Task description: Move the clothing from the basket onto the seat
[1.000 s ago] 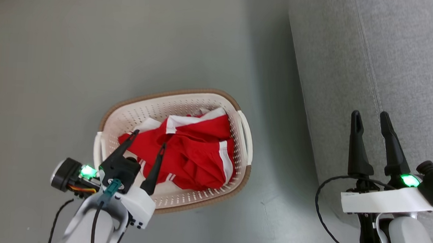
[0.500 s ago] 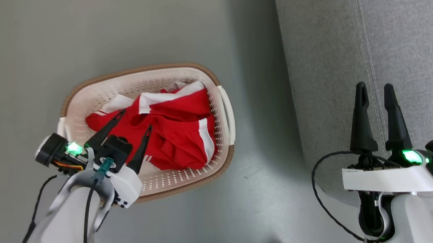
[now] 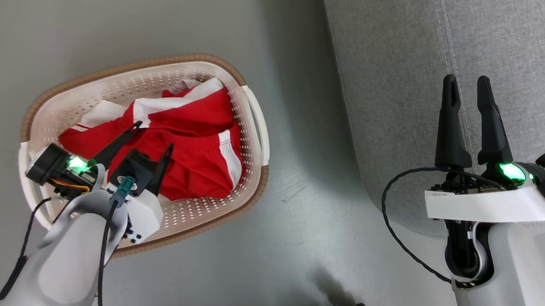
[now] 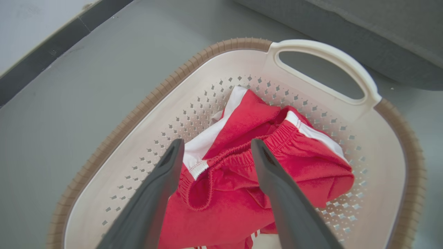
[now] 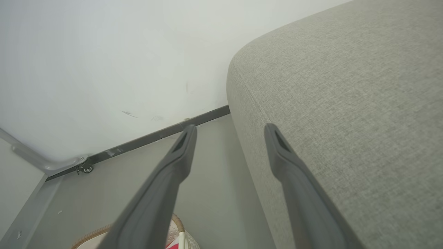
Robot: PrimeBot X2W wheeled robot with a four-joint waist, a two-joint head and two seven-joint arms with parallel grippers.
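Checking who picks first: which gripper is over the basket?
The left gripper, open above the clothing in the basket; the right gripper hangs open by the seat.

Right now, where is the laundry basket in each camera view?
Head view: the basket left of centre, left claw over it.
Left wrist view: the basket spans the middle, handle at upper right.
Right wrist view: a sliver of its rim at the bottom edge.
Shared landmark: the grey seat, beside the basket.
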